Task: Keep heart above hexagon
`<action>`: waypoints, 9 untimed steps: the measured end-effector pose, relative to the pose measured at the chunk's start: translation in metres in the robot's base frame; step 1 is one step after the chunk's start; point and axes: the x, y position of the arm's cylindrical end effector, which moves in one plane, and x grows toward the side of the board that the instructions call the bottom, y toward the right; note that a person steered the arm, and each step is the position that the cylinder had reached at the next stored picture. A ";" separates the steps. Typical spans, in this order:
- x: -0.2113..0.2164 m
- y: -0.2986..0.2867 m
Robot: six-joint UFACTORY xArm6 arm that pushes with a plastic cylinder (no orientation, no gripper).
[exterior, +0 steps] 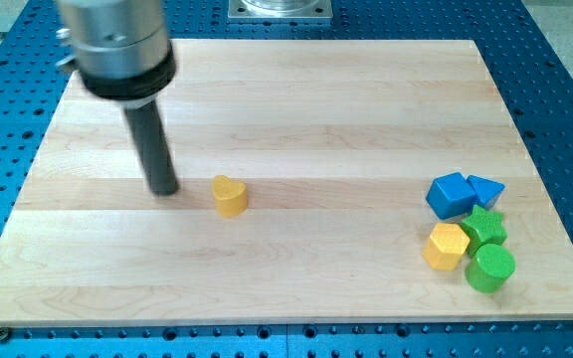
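A yellow heart block (230, 196) lies on the wooden board (286, 109), left of the middle. A yellow hexagon block (446, 246) lies far to the view's right, lower than the heart. My tip (164, 189) stands on the board just left of the heart, a short gap apart from it. The rod rises from the tip to a grey cylinder at the view's top left.
Beside the hexagon sit a blue cube (451, 194), a blue triangle (484, 189), a green star (483, 228) and a green cylinder (490, 268), all clustered near the board's right edge. A blue perforated table (565, 89) surrounds the board.
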 end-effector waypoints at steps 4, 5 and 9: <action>0.008 0.045; 0.005 0.137; -0.013 0.206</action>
